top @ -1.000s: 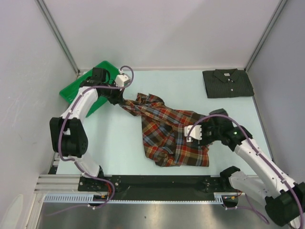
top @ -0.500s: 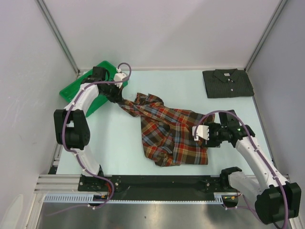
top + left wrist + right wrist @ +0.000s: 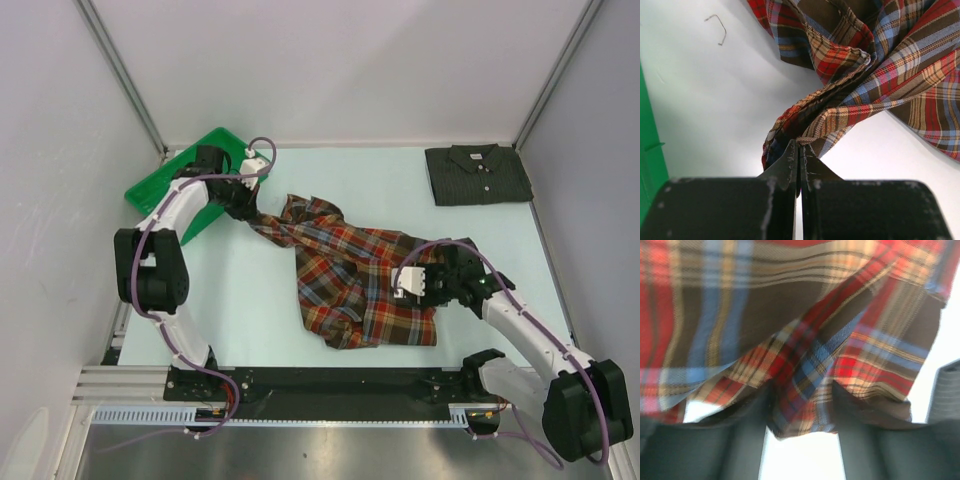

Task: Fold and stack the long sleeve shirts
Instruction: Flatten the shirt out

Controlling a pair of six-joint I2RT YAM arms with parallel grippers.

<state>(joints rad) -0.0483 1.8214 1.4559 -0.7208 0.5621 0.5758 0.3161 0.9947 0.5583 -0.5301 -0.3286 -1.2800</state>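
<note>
The plaid long sleeve shirt [image 3: 360,285] lies crumpled in the middle of the table. My left gripper [image 3: 248,212] is shut on its far-left end, which is pulled taut toward the tray; the left wrist view shows the bunched cloth [image 3: 840,107] pinched at the closed tips of that gripper [image 3: 799,146]. My right gripper [image 3: 424,284] is at the shirt's right edge. In the right wrist view this gripper [image 3: 802,407] is open, with a fold of plaid [image 3: 800,365] hanging between its spread fingers. The dark grey long sleeve shirt [image 3: 477,173] lies folded at the far right.
A green tray [image 3: 160,188] sits tilted at the far-left corner, just behind the left gripper. A small bent wire [image 3: 717,27] lies on the table near the plaid cloth. White walls and metal posts enclose the table.
My right gripper drew back to the right, then came left again onto the shirt's right edge, its arm swinging lower. The left gripper keeps its hold and has barely moved.
</note>
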